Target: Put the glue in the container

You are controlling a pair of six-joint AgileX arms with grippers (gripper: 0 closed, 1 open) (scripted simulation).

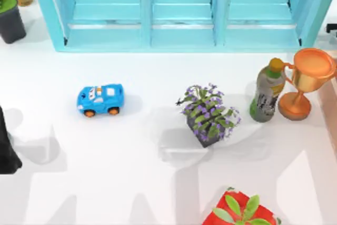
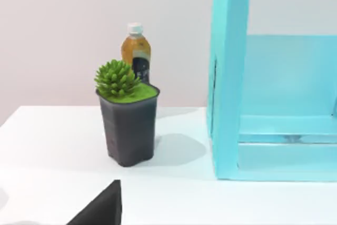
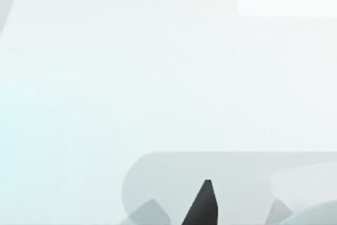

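Note:
The glue is out of view, but the container, the turquoise shelf unit, is in view. My left arm point(image 1: 6, 148) is a dark shape at the table's left edge. A black part of my left gripper point(image 2: 100, 209) shows in the left wrist view, which faces a black pot with a green succulent point(image 2: 128, 122). A black part of my right gripper point(image 3: 202, 206) hangs over bare white table in the right wrist view.
A turquoise shelf unit point(image 1: 181, 38) runs along the back. A blue toy car point(image 1: 100, 99) sits left of centre. A purple flower pot point(image 1: 208, 115), a green bottle point(image 1: 267, 90) and an orange trophy point(image 1: 305, 80) stand at the right. A red pot point(image 1: 239, 212) is at the front.

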